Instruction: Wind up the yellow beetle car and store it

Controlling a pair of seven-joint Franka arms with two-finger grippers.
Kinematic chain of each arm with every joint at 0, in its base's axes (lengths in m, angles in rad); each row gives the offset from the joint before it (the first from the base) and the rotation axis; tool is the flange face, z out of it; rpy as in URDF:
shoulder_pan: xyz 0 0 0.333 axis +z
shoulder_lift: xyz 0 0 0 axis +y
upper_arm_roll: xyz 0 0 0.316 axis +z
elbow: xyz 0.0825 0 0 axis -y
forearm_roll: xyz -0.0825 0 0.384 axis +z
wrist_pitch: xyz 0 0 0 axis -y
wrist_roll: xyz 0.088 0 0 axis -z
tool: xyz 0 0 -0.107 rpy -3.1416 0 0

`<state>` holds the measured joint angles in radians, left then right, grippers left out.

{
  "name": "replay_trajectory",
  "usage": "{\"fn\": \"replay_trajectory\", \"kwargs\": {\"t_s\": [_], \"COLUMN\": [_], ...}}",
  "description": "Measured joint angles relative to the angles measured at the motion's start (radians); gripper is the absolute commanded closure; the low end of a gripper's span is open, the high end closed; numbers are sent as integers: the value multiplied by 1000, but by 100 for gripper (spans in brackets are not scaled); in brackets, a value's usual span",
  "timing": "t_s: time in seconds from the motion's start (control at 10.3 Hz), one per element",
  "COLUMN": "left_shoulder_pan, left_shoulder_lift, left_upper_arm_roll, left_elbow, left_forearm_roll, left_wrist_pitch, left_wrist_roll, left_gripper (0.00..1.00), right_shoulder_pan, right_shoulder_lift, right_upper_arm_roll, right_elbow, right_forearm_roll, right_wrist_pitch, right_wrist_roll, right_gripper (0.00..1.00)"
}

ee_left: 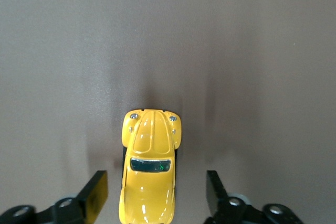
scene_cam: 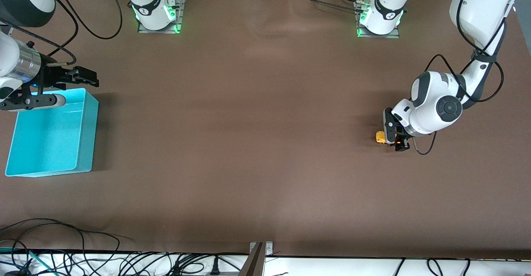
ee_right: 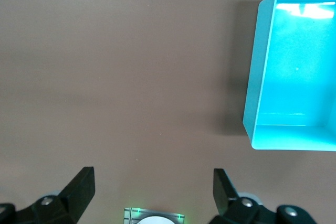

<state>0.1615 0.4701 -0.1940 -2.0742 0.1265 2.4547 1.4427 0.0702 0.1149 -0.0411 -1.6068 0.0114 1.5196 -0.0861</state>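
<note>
The yellow beetle car [scene_cam: 380, 137] stands on the brown table toward the left arm's end. My left gripper [scene_cam: 389, 138] is down at it. In the left wrist view the car [ee_left: 149, 171] lies lengthwise between the two fingers, its rear half inside my left gripper [ee_left: 156, 192]. A gap shows on each side, so the gripper is open and not touching it. My right gripper [scene_cam: 88, 77] hangs open and empty over the table by the turquoise bin's [scene_cam: 92, 130] corner farthest from the front camera. The right wrist view shows my right gripper [ee_right: 152, 184] with only table between its fingers.
The turquoise bin [ee_right: 254, 77] sits toward the right arm's end of the table with nothing in it. Both arm bases [scene_cam: 157, 12] [scene_cam: 379, 16] stand along the edge farthest from the front camera. Cables lie off the table at the nearest edge.
</note>
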Motion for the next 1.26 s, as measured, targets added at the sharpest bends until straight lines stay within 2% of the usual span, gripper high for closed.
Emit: {"fn": "replay_trajectory", "kwargs": {"t_s": [0.1, 0.19, 0.29, 0.48, 1.26], "left_shoulder_pan": [0, 0, 1, 3, 16], "left_shoulder_lift": [0, 0, 0, -5, -5], "left_upper_arm_roll": [0, 0, 0, 0, -1], "left_elbow": [-3, -9, -17, -25, -27], "left_forearm_roll": [0, 0, 0, 8, 18], "left_wrist_pitch": [9, 23, 49, 64, 68], "left_wrist_roll": [0, 0, 0, 2, 2], "left_gripper": [67, 72, 72, 89, 90], "right_shoulder_pan": [0, 0, 0, 0, 0], "right_shoulder_lift": [0, 0, 0, 0, 0], "right_upper_arm_roll": [0, 0, 0, 0, 0], "right_elbow": [0, 0, 0, 0, 0], "right_forearm_roll": [0, 0, 0, 0, 0], "right_wrist_pitch": [0, -1, -1, -1, -1], "right_wrist_roll": [0, -1, -2, -2, -3], "right_gripper": [0, 0, 0, 0, 0]}}
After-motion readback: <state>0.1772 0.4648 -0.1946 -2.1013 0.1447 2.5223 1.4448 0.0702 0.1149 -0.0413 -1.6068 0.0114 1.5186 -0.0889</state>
